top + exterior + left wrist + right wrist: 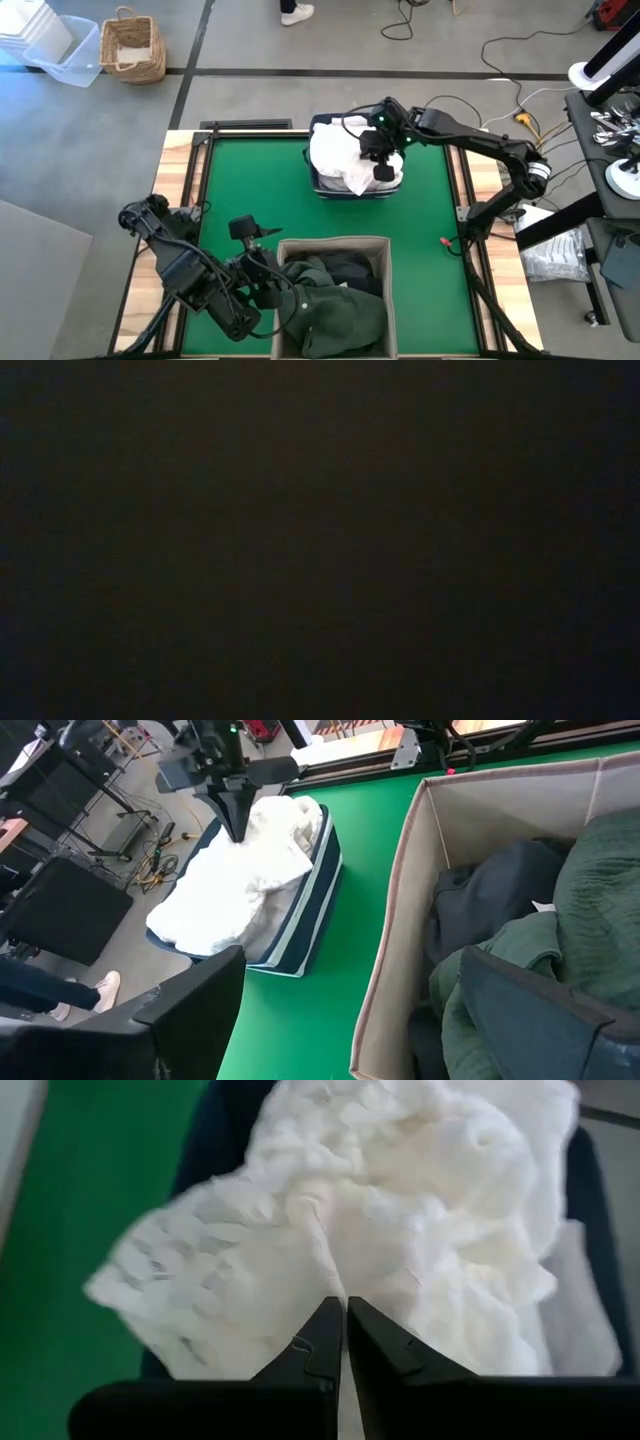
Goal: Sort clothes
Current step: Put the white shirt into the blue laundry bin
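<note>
White wrinkly clothes [335,155] are heaped in the navy blue bin [320,187] at the far middle of the green mat; one flap [150,1280] hangs over the bin's rim. My right gripper [345,1305] is shut on the top of this heap. A dark green garment [340,310] and a charcoal one [345,268] fill the beige bin [333,243] at the near edge. My left gripper [365,1010] hovers open over that bin's left wall, touching nothing. The low view is dark. My right gripper pinches a raised fold of the white garment [335,1280] between its two fingertips, coming slanting down from the table's right. Creases in the cloth run up to the fingertips [236,832]. One layer or several, I cannot tell. The rest of the garment lies in the navy bin.
Green mat lies bare to the left and right of the navy bin and between the two bins. A small red thing [443,241] lies near the mat's right edge. On the floor beyond the table's far left stand a wicker basket [133,47] and clear plastic tubs [60,50].
</note>
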